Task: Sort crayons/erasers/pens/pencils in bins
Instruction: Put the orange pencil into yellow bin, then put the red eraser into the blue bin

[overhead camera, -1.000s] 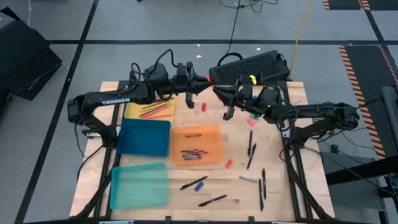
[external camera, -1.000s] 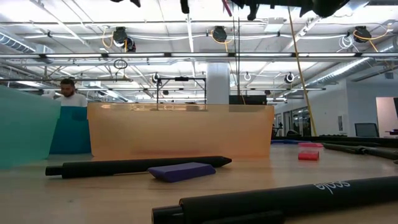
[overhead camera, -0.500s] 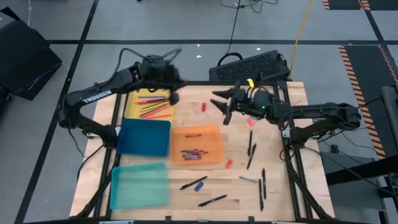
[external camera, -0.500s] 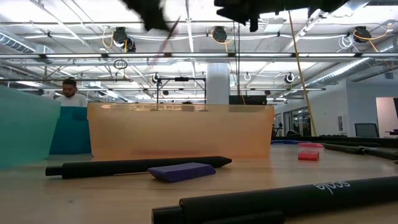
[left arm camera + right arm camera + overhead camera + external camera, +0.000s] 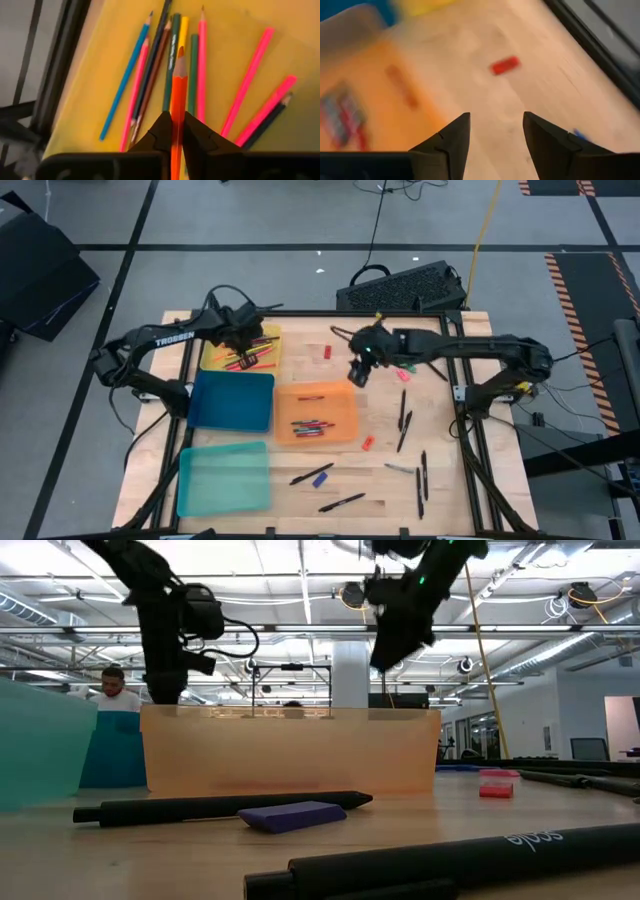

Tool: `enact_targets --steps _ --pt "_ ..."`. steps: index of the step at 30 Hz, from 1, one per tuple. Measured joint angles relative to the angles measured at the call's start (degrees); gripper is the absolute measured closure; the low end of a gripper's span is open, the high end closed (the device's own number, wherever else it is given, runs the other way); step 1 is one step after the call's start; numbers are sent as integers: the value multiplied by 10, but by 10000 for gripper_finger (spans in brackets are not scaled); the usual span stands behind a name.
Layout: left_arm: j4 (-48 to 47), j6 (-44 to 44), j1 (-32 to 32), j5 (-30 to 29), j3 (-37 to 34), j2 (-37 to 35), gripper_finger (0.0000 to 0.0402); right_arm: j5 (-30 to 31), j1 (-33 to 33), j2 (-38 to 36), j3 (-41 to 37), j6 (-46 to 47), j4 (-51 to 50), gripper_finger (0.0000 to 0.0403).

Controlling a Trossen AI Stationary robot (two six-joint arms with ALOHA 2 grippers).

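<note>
Left gripper (image 5: 173, 131) over the yellow bin (image 5: 214, 357) at the table's far-left, fingers pinching an orange pencil (image 5: 178, 95) above the loose pencils (image 5: 201, 65) lying in it. Orange bin (image 5: 342, 395) mid-table holds crayons (image 5: 312, 426). Right gripper (image 5: 493, 132) above bare wood just beyond the orange bin, fingers spread, holding nothing; red eraser (image 5: 504, 65) lies ahead. Pens (image 5: 402, 418) scattered right.

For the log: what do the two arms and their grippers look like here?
Both arms are dark, jointed and slender. The left arm bears white TROSSEN lettering and a looping black cable; the right arm shows a small green light near its wrist. Each gripper, left and right, has two dark wedge-shaped fingers.
</note>
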Motion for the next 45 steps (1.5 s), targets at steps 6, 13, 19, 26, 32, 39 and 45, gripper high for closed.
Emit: enact_targets --steps 6,13,19,26,32,39,45 --pt "49 1 -1 -7 -38 0 326 -26 -44 116 50 152 68 226" --pt "29 20 -1 -28 -33 0 195 -11 -53 297 233 320 -5 226" --pt "-34 14 -1 -29 -5 -33 130 1 -66 378 293 459 -44 227" --pt "-41 -3 -1 -26 -4 -113 140 24 -82 422 293 497 -32 227" --pt "-42 7 0 -24 -3 -157 157 14 -84 441 296 499 -55 241" --pt "-17 -6 0 6 -3 -175 158 39 -75 443 294 490 -109 306" --pt "31 -46 0 94 -3 -177 158 36 -75 436 294 502 -108 354"
